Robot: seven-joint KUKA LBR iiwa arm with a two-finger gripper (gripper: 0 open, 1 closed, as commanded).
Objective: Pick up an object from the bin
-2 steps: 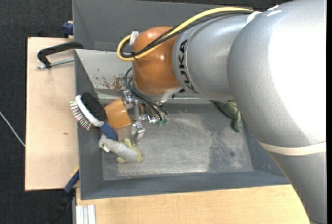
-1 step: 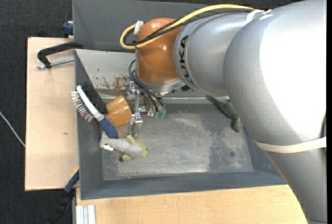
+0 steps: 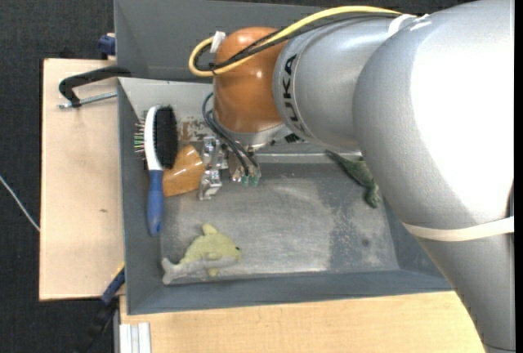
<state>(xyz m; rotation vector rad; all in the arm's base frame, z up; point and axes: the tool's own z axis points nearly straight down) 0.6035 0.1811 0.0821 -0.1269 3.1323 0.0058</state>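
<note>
My gripper point(image 3: 228, 182) hangs low over the left middle of the bin, open, with bare bin floor between its fingertips. Its left finger point(image 3: 209, 180) stands right beside an amber-orange lump point(image 3: 182, 171), touching or nearly touching its right edge. Left of that lump, along the bin's left wall, lies a hairbrush point(image 3: 158, 155) with a blue handle, a white frame and black bristles. A yellow-green plush fish point(image 3: 204, 251) rests near the front wall, below the gripper and apart from it.
A dark green toy lizard point(image 3: 361, 176) lies toward the right, partly hidden under the arm. The arm and its orange wrist cover hide the back middle of the bin. Open floor stretches between the plush fish and the lizard.
</note>
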